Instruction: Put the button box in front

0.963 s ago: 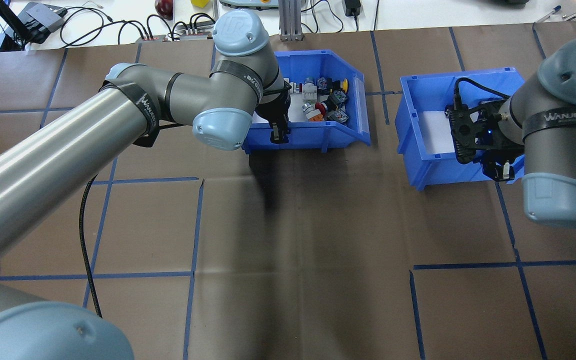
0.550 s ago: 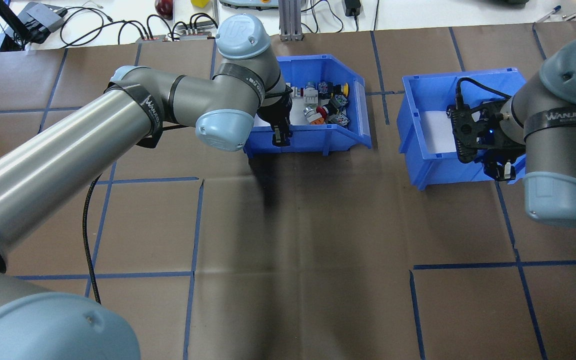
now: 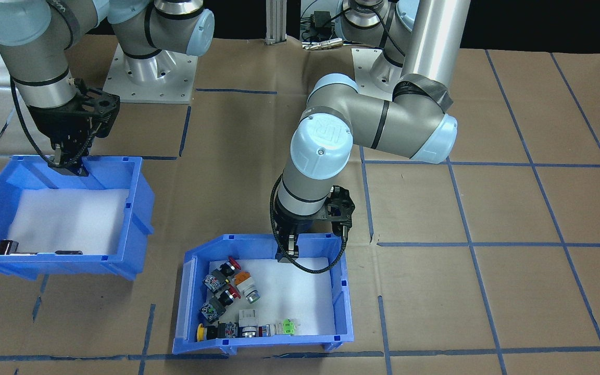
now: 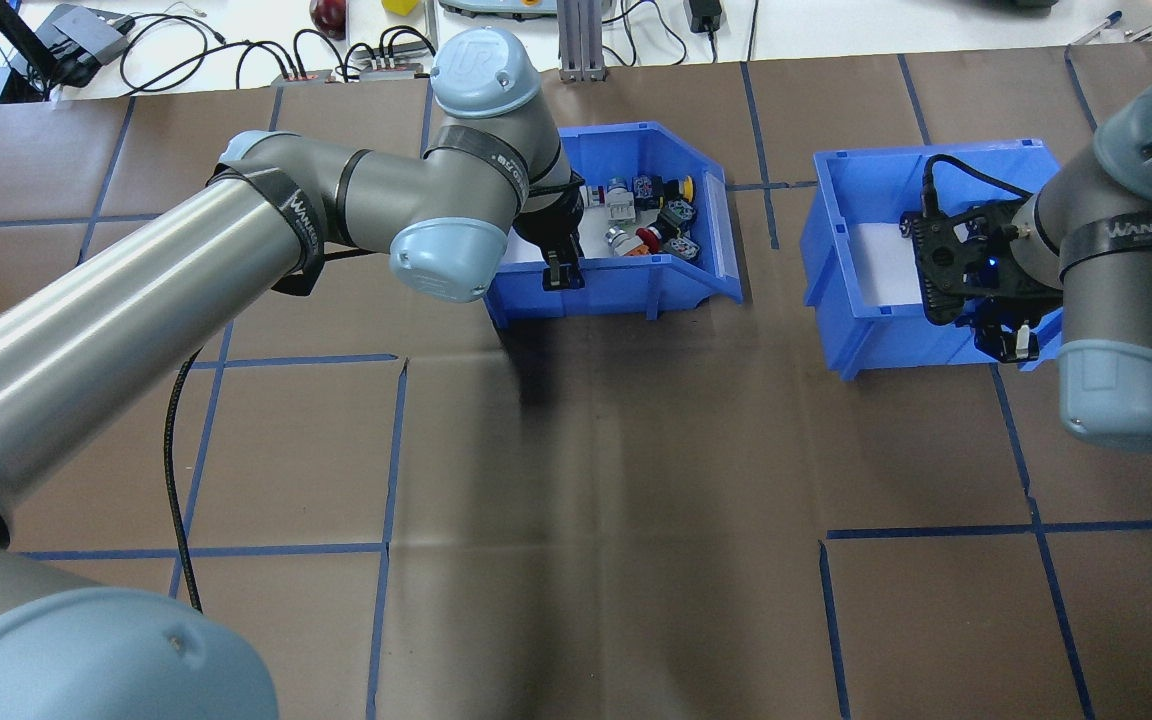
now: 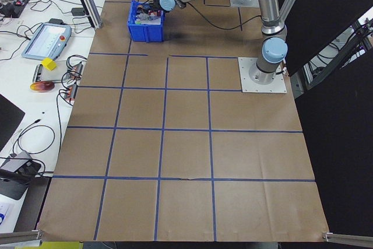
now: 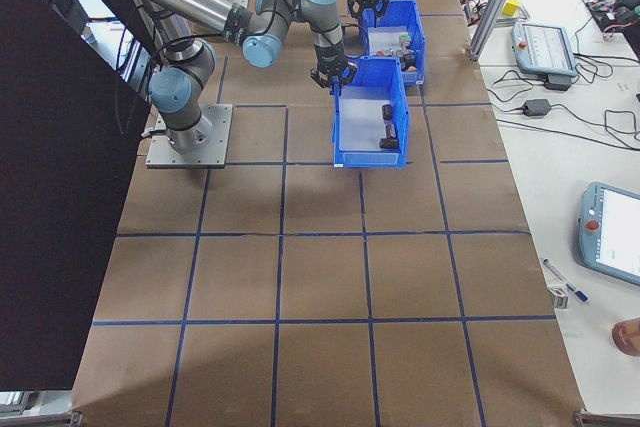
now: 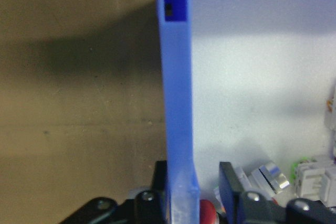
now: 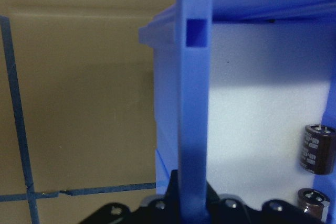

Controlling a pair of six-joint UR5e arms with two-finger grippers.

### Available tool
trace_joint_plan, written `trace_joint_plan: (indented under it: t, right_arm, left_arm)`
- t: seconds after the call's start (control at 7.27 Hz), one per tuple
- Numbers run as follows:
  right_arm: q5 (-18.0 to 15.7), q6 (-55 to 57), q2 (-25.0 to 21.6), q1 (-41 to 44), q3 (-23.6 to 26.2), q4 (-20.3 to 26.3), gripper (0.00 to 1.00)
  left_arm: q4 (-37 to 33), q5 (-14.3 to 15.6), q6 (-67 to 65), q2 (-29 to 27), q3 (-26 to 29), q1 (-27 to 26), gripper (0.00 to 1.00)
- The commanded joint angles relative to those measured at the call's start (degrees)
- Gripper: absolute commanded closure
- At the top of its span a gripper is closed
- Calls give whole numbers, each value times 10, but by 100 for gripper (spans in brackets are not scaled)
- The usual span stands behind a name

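**Both arms at bin walls**

While the blue plastic button box with white foam and colourful push-buttons [image 4: 636,235] sat mid-table, the left gripper [image 4: 562,272] stood open around its robot-side wall. Over on the right, the right gripper [image 4: 1008,340] pinched the matching blue bin holding dark cylinders [image 3: 60,219].

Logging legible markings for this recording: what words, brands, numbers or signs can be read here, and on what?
"UR" logo: left arm's blue joint cap.
"WANJEED": black strap on the left arm.
"WANJEED": black strap on the right arm.
White print on the dark cylinders in the second bin: too blurred.
Button box switches: no readable text.
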Motion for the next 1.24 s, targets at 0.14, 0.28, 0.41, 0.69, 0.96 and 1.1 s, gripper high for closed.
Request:
trace_joint_plan:
  t: [0.14, 0.28, 0.41, 0.69, 0.96, 1.1]
  right_arm:
    - [-5, 0, -53, 3, 57, 32, 93]
    - [-5, 0, -92, 3, 69, 80, 93]
    - [-7, 0, -112, 3, 70, 118, 93]
    - [-4, -1, -121, 6, 70, 138, 93]
    - [0, 7, -121, 24, 70, 137, 93]
    - [0, 28, -120, 49, 71, 134, 93]
  left_arm:
    - [-207, 3, 178, 80, 51, 32, 13]
    - [-248, 3, 261, 107, 53, 61, 13]
    - [-265, 4, 385, 135, 53, 90, 13]
    - [-273, 4, 674, 181, 53, 160, 8]
    - [-271, 6, 965, 205, 41, 174, 1]
    - [-271, 18, 1109, 210, 41, 179, 1]
